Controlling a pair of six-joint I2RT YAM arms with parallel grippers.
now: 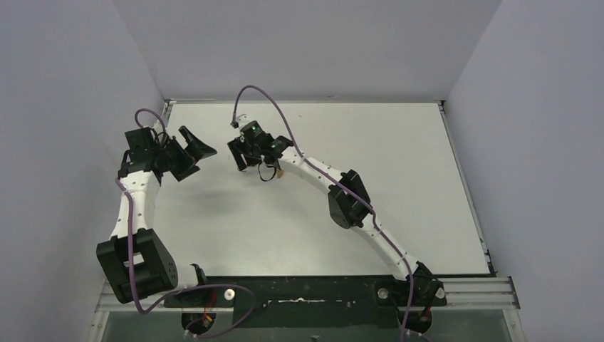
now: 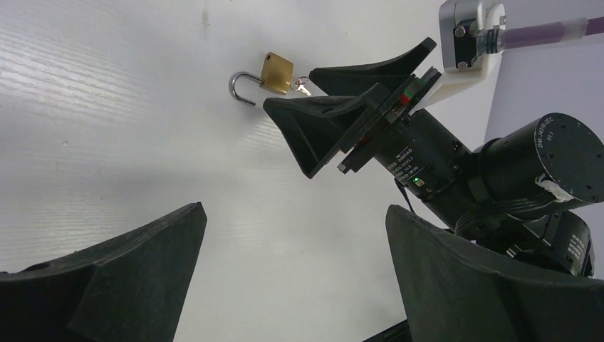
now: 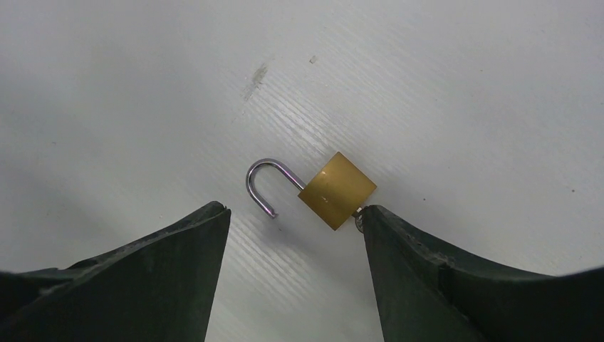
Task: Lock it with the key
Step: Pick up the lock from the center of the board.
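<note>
Right claw (image 3: 293, 214) hangs wide open just above the padlock (image 3: 337, 189), a finger on either side of it, gripping nothing. That brass padlock lies flat on the white table (image 3: 142, 85), its shackle (image 3: 262, 174) open and the key (image 2: 303, 87) poking from its bottom end (barely a glint from the right wrist). Off to the padlock's side, the left claw (image 2: 295, 214) is open and empty too. I'd call this the approach. Next, someone must pin the body, press the shackle home and turn the key.

left end effector (image 2: 293, 214) open, right (image 3: 297, 214) open
</note>
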